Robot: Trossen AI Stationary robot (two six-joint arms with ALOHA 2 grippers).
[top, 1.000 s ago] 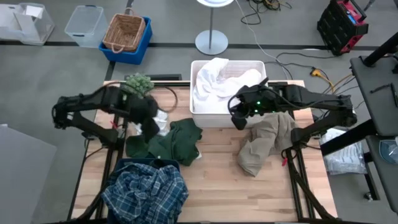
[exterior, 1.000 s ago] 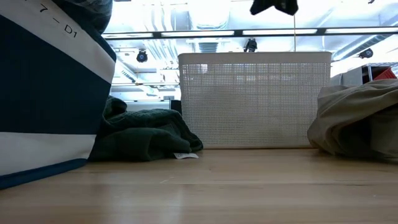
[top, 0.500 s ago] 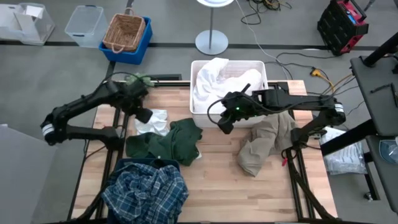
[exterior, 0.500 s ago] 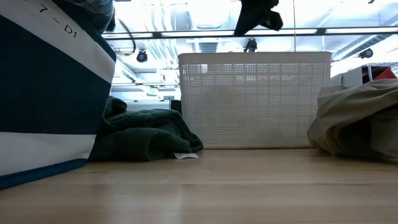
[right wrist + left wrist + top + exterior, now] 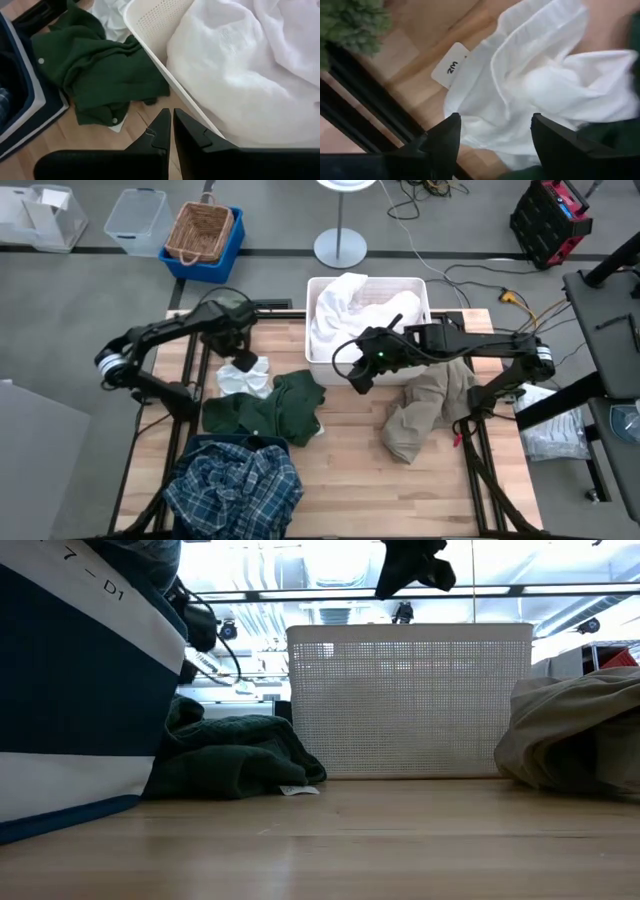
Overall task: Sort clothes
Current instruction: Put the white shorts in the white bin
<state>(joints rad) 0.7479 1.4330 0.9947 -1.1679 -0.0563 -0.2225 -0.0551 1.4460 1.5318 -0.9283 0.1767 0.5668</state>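
Note:
A small white garment (image 5: 243,377) lies crumpled on the table at the far left, beside a dark green garment (image 5: 270,405). My left gripper (image 5: 237,353) hovers open just over the white garment (image 5: 535,85), touching nothing. More white clothes (image 5: 350,305) fill the white bin (image 5: 420,285). My right gripper (image 5: 357,376) is shut and empty, raised at the bin's near side, a little left of its middle. A khaki garment (image 5: 420,410) lies at the right. A blue plaid garment (image 5: 235,485) lies in a navy bag at the near left.
A small green plant (image 5: 222,310) stands at the table's far left edge, close behind my left gripper. The navy-and-white bag (image 5: 70,690) fills the near left. Bare wood shows in the near middle (image 5: 350,470). Baskets and a lamp base stand on the floor beyond the table.
My left gripper has drawn back toward the table's far edge and come down low over the small white garment. My right gripper has gone toward the table's left along the bin's front, just a little, from the middle to slightly left of it.

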